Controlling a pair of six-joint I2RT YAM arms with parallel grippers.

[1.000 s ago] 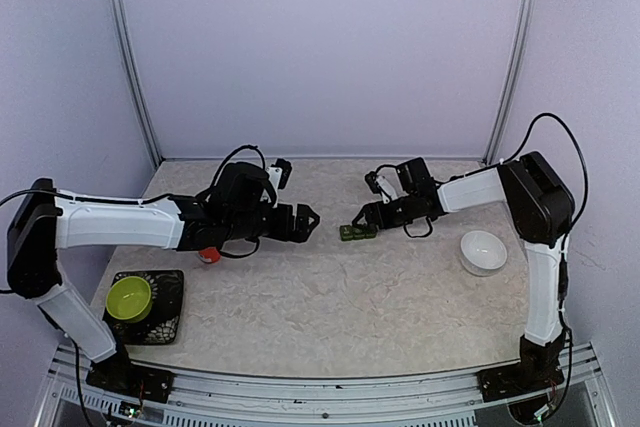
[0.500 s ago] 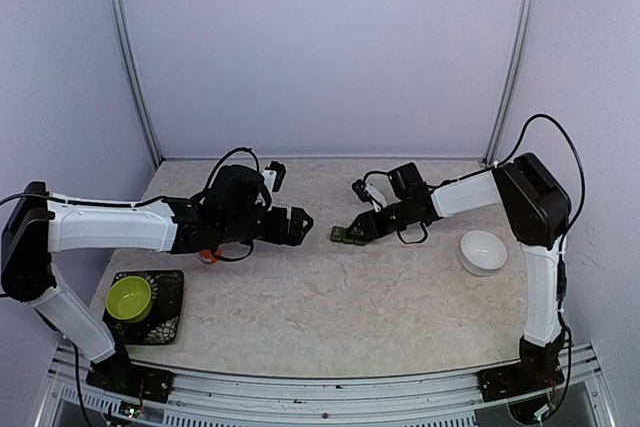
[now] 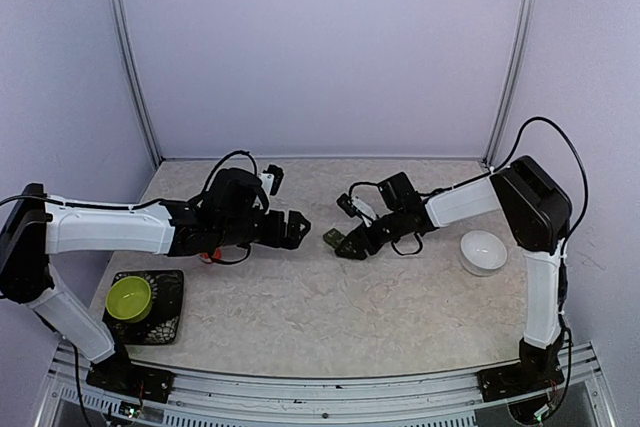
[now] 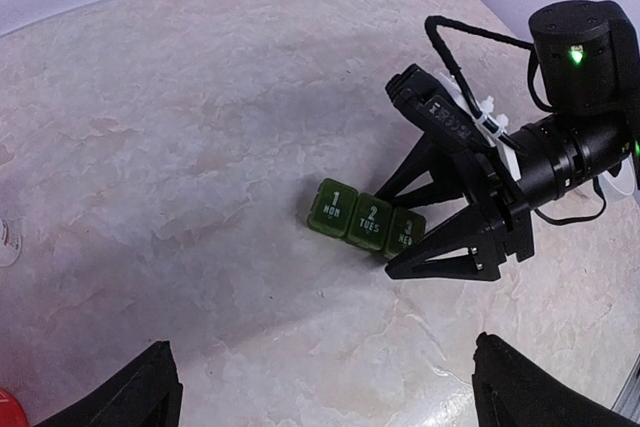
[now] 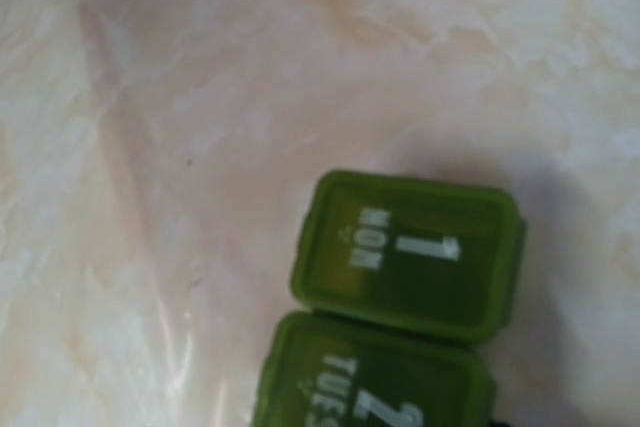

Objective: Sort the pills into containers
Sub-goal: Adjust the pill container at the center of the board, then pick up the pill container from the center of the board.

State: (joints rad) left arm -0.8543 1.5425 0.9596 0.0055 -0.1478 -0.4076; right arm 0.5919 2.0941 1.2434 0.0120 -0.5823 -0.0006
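The containers (image 4: 365, 219) have shifted leftward with the right gripper (image 4: 391, 234), jaws apart astride the end cell. The left gripper (image 3: 298, 228) stands wide.

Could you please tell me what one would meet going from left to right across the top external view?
Lime-green bowl → left gripper → green pill box → white bowl
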